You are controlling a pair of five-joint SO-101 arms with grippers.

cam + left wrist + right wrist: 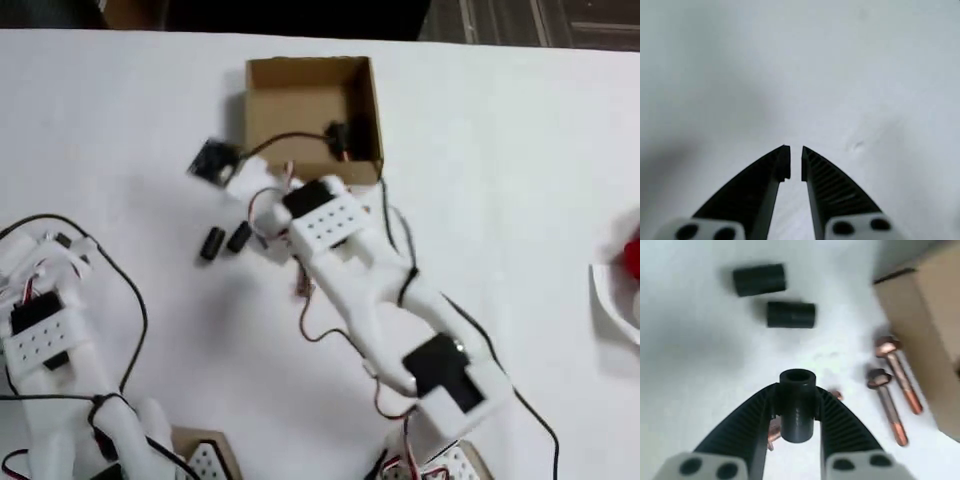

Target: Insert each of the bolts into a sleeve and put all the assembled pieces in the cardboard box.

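My right gripper [797, 392] is shut on a black sleeve [796, 415], held end-up just above the table. Copper bits of a bolt [773, 435] peek out from behind its fingers. Two more black sleeves [759, 280] [790, 315] lie ahead of it, seen in the high view as sleeves [225, 241] left of the right arm. Two copper bolts [895, 372] [887, 407] lie between the gripper and the cardboard box [930, 330]. The box [263, 110] holds a dark piece with a copper end [338, 137]. My left gripper [795, 162] is shut on nothing over bare table.
The left arm [40, 335] sits at the lower left of the table, far from the parts. The right arm's wrist camera, with its cable, is left of the box. A white dish with something red [625, 285] is at the right edge.
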